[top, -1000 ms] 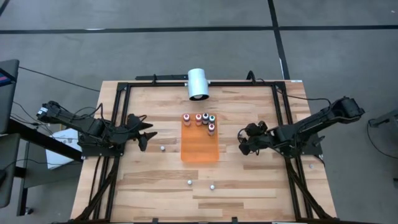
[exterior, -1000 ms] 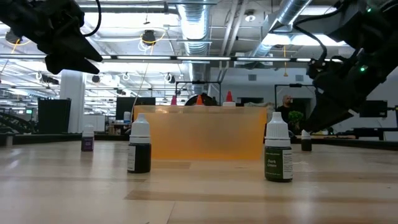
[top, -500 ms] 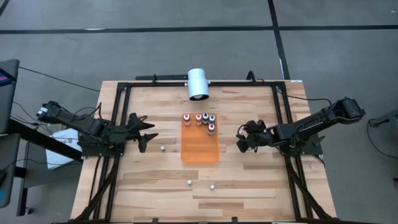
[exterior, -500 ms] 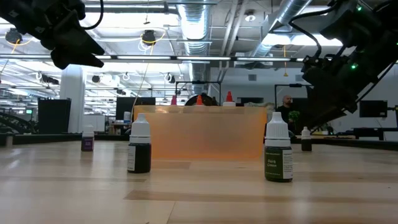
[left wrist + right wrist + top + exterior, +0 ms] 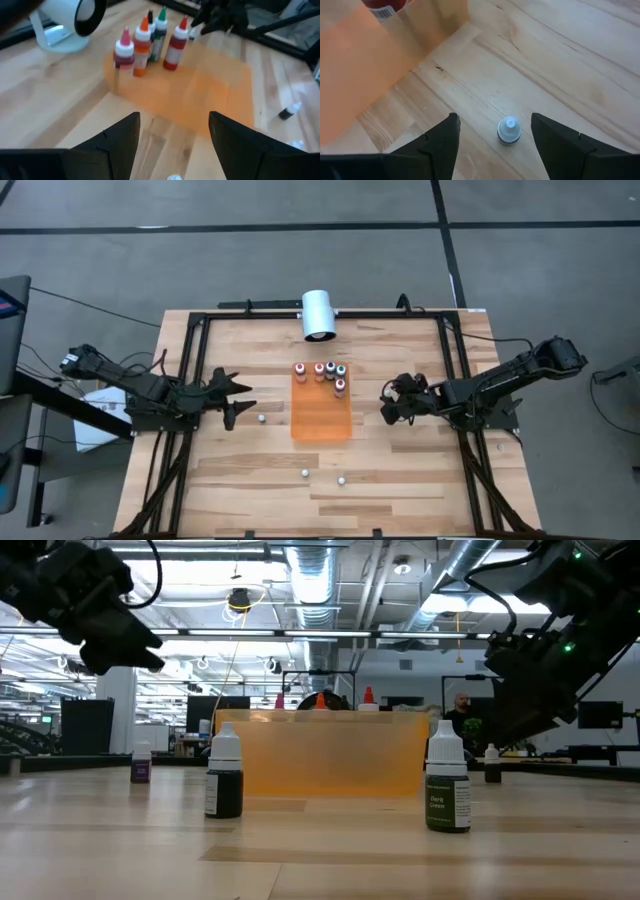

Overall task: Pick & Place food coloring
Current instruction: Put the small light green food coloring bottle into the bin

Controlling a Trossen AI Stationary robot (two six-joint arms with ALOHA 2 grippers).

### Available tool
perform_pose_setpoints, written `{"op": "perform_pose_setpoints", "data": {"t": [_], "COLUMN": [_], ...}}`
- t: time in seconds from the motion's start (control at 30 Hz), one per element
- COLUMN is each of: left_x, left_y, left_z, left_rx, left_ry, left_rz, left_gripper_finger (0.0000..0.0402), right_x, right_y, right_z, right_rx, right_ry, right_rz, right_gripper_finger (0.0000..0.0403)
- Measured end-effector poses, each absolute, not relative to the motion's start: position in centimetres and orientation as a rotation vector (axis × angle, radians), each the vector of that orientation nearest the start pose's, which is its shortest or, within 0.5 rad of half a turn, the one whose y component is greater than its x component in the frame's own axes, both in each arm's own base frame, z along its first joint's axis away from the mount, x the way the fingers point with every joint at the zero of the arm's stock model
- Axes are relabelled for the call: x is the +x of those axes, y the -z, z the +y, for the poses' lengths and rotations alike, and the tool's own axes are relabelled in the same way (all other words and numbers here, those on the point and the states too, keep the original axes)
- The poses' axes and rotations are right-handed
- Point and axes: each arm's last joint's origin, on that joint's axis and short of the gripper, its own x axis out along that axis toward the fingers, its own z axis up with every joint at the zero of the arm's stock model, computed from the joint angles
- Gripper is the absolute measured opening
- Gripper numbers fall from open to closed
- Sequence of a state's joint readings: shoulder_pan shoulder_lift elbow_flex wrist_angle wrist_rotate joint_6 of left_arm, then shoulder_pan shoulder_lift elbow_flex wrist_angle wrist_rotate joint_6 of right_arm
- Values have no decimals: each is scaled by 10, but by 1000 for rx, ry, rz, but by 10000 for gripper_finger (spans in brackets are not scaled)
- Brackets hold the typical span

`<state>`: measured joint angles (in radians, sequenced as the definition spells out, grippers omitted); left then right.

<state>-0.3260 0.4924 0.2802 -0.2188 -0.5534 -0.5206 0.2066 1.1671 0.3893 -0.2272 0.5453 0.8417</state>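
Wooden tabletop [image 5: 400, 470], framed in black rails. My right hand [image 5: 385, 409] hangs with fingers spread, holding nothing, directly above one small food coloring bottle [image 5: 509, 131] standing upright on bare wood just beside the orange bin [image 5: 321, 415]. My left hand [image 5: 232, 394] waits on the bin's other side, fingers likewise apart and empty, a stray bottle [image 5: 261, 419] near it. Five bottles [image 5: 328, 372] cluster upright at the bin's far end, before a white cylinder [image 5: 319, 315]. Two more [image 5: 304, 474] stand nearer the front edge.
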Motion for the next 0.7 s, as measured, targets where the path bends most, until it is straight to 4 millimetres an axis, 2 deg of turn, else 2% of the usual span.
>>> {"op": "perform_pose_setpoints", "data": {"t": [0.37,0.7], "left_x": [112,99], "left_y": [-208,-215], "left_z": [-23,-20], "left_rx": [-258,-233], "left_ry": [-228,-158], "left_rz": [250,198], "left_gripper_finger": [228,228], "right_x": [178,180], "right_y": [-137,-138], "right_z": [21,21], "right_rx": [497,536], "right_ry": [765,771], "right_rz": [709,673], "right_gripper_finger": [234,234]}}
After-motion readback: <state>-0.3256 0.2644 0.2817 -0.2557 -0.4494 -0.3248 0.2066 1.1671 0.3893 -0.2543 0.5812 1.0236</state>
